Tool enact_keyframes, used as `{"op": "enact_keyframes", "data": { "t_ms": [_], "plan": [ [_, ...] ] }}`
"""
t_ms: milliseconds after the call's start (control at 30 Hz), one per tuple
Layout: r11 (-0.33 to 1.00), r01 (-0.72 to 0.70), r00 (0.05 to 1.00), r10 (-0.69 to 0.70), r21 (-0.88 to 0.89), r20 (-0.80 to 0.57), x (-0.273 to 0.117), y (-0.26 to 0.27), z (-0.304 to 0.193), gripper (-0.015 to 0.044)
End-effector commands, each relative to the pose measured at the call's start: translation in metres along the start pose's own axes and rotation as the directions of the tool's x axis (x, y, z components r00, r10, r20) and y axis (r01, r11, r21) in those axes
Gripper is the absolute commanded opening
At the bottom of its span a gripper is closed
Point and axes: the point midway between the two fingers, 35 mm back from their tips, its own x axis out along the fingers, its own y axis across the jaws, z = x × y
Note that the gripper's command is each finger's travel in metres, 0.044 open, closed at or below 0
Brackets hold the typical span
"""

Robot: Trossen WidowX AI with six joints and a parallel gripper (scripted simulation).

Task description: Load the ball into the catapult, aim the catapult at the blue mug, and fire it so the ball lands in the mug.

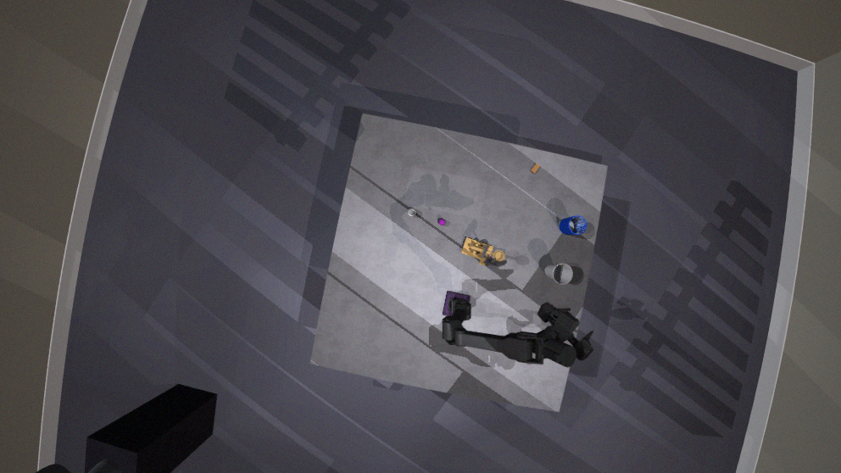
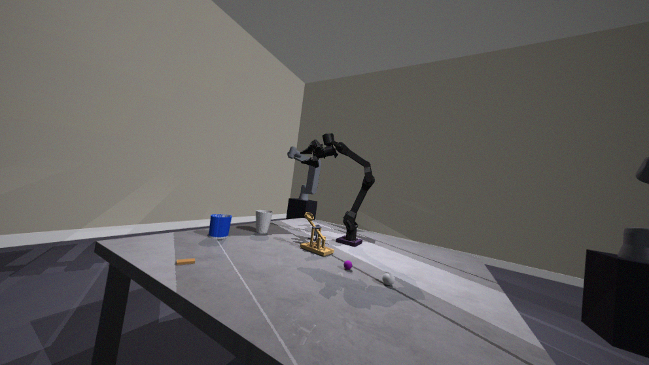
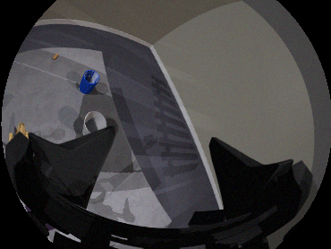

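A purple ball (image 1: 441, 221) (image 2: 348, 265) lies on the table, off the catapult's rear end. The yellow catapult (image 1: 470, 249) (image 2: 316, 248) stands upright with its throwing arm raised and no ball visible in its cup; part of it shows at the left of the wrist view (image 3: 20, 133). Its cup end points roughly toward the white cup. The blue mug (image 1: 565, 226) (image 2: 220, 225) (image 3: 87, 85) stands upright near the table's far edge. My gripper (image 1: 580, 322) (image 2: 301, 157) (image 3: 164, 136) is open and empty, high above the table, away from catapult and balls.
A white cup (image 1: 553, 271) (image 2: 263, 222) stands beside the blue mug. A white ball (image 1: 412, 212) (image 2: 388, 278) lies beyond the purple one. An orange block (image 1: 535, 168) (image 2: 185, 261) (image 3: 55, 56) lies near a table corner. A grey arm (image 2: 313, 179) stands behind the table.
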Motion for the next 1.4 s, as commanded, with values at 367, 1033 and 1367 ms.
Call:
{"op": "enact_keyframes", "data": {
  "t_ms": [367, 1033, 1367],
  "plan": [
    [0.922, -0.33, 0.944, 0.328, -0.201, -0.043, 0.049, 0.097, 0.009, 0.044],
    [0.575, -0.638, 0.738, 0.647, -0.512, -0.193, 0.058, 0.233, 0.012, 0.044],
    [0.299, -0.7, 0.603, 0.735, -0.649, -0.311, 0.042, 0.298, 0.006, 0.044]
  ]
}}
